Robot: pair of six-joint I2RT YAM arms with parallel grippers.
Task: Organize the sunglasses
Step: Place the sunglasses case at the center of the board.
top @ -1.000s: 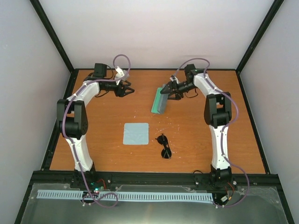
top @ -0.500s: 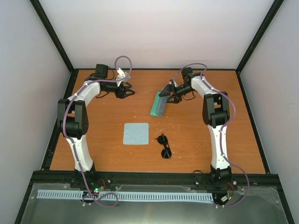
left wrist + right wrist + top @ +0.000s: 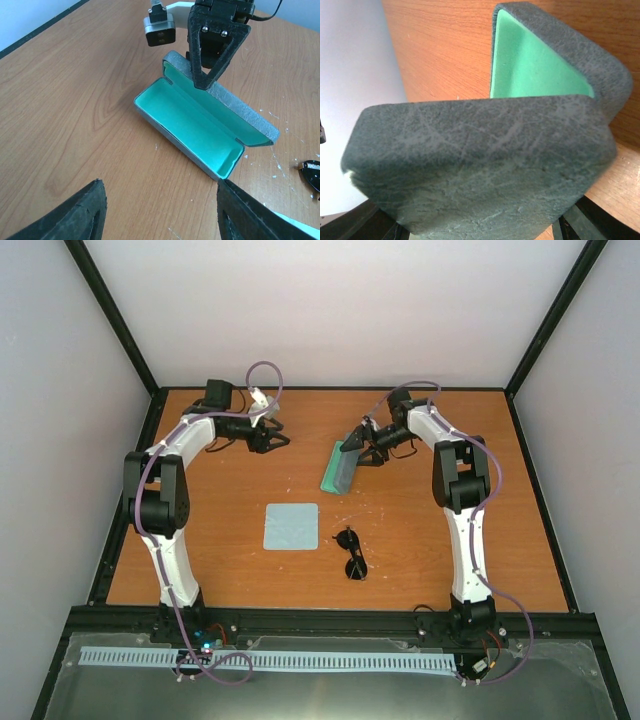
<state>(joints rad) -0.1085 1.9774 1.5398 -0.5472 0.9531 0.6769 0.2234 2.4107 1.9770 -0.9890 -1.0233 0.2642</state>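
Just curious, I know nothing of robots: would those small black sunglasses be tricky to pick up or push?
Probably light: the sunglasses are small with thin arms. Those arms look fragile and might snag or bend. Pushed, they would likely slide, not roll, on the smooth wooden table.

Wooden table (image 3: 420, 540): case (image 3: 338, 468), cloth (image 3: 291, 526), sunglasses (image 3: 351, 553)
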